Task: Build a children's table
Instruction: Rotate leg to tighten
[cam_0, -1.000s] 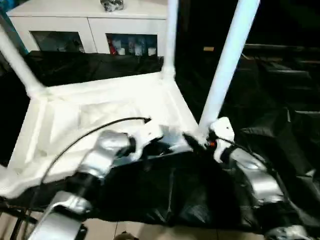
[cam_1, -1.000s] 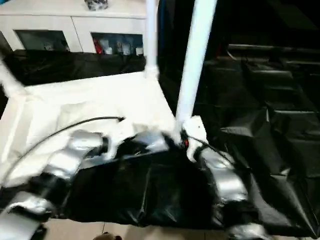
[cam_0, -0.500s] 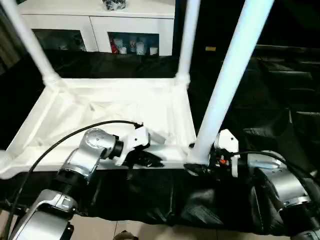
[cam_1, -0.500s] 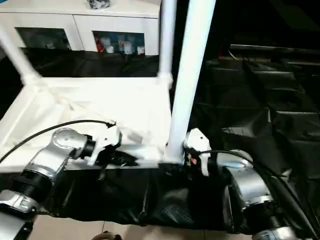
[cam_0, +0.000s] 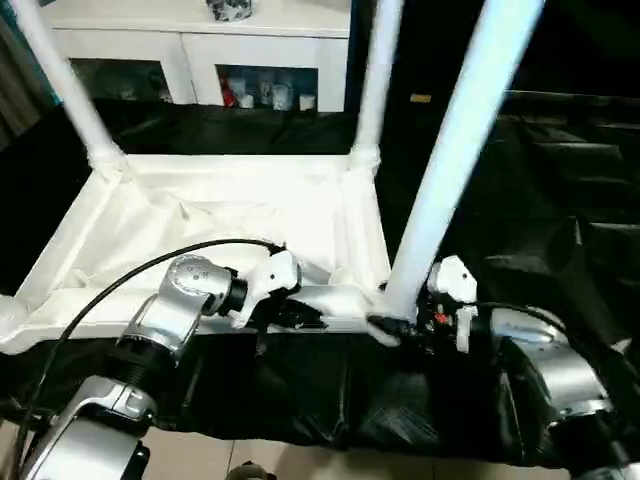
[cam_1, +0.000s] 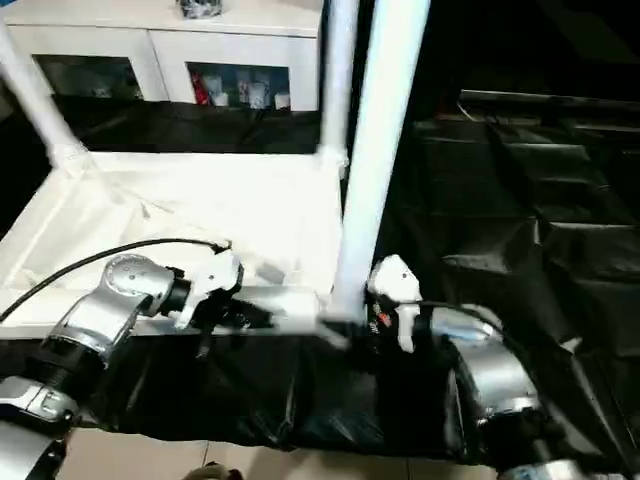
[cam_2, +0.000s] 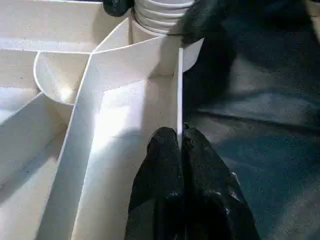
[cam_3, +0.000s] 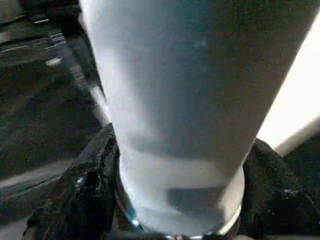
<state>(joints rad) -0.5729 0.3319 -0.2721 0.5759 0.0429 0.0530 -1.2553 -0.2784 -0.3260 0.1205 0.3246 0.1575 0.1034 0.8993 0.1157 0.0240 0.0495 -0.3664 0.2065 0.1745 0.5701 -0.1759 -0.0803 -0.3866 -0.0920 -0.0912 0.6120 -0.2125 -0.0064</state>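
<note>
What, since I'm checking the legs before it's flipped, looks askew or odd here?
Nothing looks spilled or damaged. The near right leg, with the right gripper at its base, slants outward more than the far right leg on the upturned tabletop; the camera angle may account for that.

Home-like room, white glass-fronted cabinet (cam_0: 190, 60), black floor sheeting (cam_0: 560, 230)

No readable txt, labels, brands or nos. anywhere; the cabinet (cam_0: 200, 45) items, well beyond both grippers, are too blurred to make out.
</note>
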